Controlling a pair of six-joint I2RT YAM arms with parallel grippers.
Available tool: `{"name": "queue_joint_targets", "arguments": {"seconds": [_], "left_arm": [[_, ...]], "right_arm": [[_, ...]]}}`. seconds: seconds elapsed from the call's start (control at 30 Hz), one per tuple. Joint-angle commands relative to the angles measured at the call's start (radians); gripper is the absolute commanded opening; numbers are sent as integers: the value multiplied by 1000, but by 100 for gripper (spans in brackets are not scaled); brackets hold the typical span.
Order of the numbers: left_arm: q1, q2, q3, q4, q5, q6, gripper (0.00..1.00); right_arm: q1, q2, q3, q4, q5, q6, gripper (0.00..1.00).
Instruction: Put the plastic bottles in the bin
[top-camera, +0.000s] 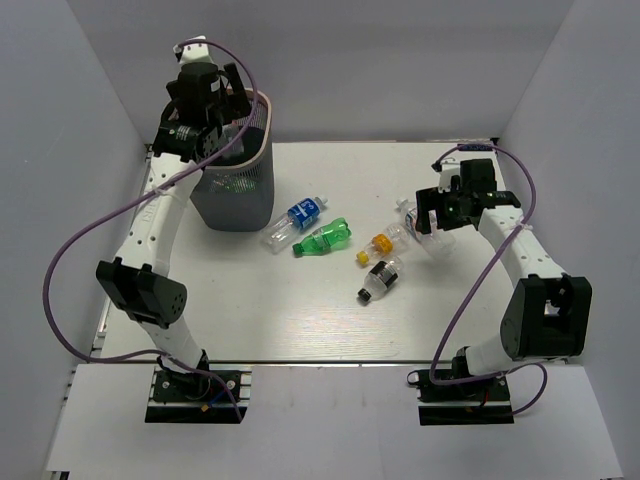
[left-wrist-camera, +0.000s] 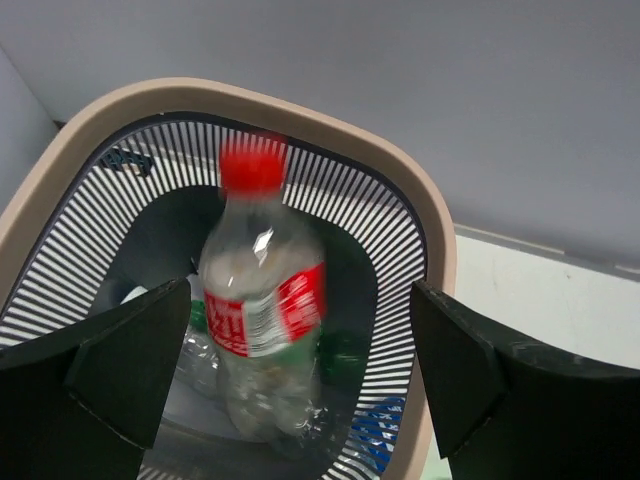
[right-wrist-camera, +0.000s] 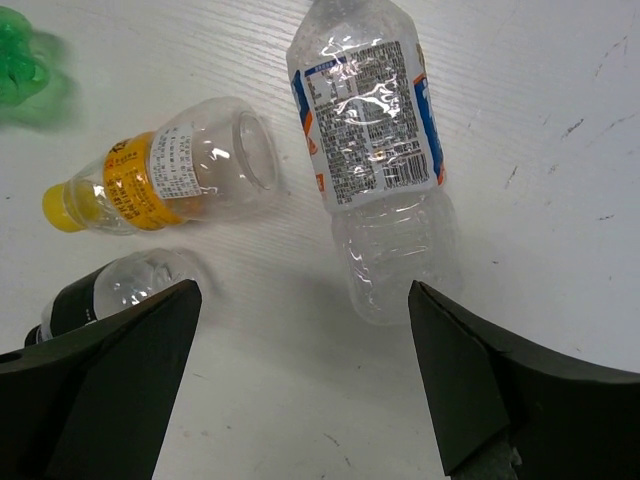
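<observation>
My left gripper (top-camera: 225, 105) hangs over the bin (top-camera: 240, 195), a dark mesh basket with a beige rim (left-wrist-camera: 432, 230). In the left wrist view my left gripper (left-wrist-camera: 300, 340) is open, and a blurred clear bottle with red cap and red label (left-wrist-camera: 262, 310) stands loose between the fingers inside the bin. A green bottle (left-wrist-camera: 345, 350) lies below it. My right gripper (top-camera: 435, 225) is open and empty (right-wrist-camera: 300, 310) above a clear bottle with a white label (right-wrist-camera: 375, 150). A yellow-capped bottle (right-wrist-camera: 165, 180) and a black-labelled bottle (right-wrist-camera: 95, 295) lie to its left.
On the table between the arms lie a blue-labelled bottle (top-camera: 300, 213), a green bottle (top-camera: 325, 237), the yellow-capped one (top-camera: 380, 244) and the black-labelled one (top-camera: 380, 280). White walls close in the table at the back and both sides.
</observation>
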Motion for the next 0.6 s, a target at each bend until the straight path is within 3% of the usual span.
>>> {"name": "queue_joint_targets", "arguments": {"seconds": [0.0, 0.17, 0.27, 0.4, 0.57], "left_arm": [[9, -17, 30, -2, 89, -10, 100], [-17, -76, -22, 90, 314, 100, 100], [-26, -145, -132, 171, 678, 125, 100], [-68, -271, -389, 316, 958, 125, 100], [-109, -379, -566, 269, 983, 139, 100]], "right_arm": [[-16, 45, 16, 11, 0, -30, 90], [-22, 84, 30, 50, 33, -86, 90], [-22, 130, 57, 69, 46, -100, 90], [-19, 225, 94, 90, 60, -122, 90], [-19, 320, 106, 141, 112, -157, 90]]}}
